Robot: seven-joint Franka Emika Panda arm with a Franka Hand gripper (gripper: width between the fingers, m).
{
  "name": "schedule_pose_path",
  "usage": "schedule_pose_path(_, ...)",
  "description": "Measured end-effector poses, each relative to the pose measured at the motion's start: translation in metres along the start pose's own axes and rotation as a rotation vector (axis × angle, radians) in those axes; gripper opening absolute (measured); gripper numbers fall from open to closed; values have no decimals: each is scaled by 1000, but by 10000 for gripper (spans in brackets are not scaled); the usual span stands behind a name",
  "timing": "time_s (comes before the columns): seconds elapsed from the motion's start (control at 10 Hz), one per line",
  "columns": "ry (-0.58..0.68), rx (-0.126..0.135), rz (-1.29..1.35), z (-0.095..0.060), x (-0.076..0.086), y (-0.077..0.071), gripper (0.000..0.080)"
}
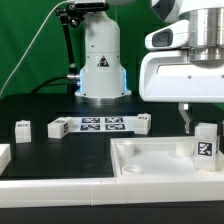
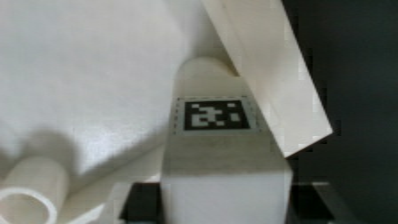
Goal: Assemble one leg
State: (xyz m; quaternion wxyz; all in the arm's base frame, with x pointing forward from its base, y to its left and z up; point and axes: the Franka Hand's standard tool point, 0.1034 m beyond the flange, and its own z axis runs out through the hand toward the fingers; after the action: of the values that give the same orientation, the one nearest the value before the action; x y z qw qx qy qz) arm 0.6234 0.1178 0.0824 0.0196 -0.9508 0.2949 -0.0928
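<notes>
The leg [image 1: 205, 143] is a small white block with a black-and-white tag, held upright at the exterior view's right. My gripper [image 1: 199, 128] comes down on it from above and is shut on it. In the wrist view the leg [image 2: 215, 150] fills the middle, tag facing the camera, and a dark finger [image 2: 150, 200] presses each of its sides at my gripper [image 2: 222, 208]. The leg sits over the right part of the large white tray piece [image 1: 150, 165], close to its raised rim [image 2: 267, 70]. Whether its base touches the tray floor I cannot tell.
The marker board [image 1: 100, 125] lies in the middle of the black table in front of the robot base [image 1: 101, 60]. Three more small tagged blocks [image 1: 22, 128] [image 1: 56, 127] [image 1: 145, 122] lie beside it. A hollow white round socket stands on the tray near the held leg.
</notes>
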Motion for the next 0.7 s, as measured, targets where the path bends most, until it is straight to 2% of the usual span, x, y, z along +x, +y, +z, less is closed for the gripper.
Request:
schedule_pose_path(0.3, -18, -2, 466, 0, -3, 1, 290)
schedule_pose_path(0.6, -27, 0, 719, -1, -4, 2, 290)
schedule_pose_path(0.7, -26, -1, 727, -1, -4, 2, 290)
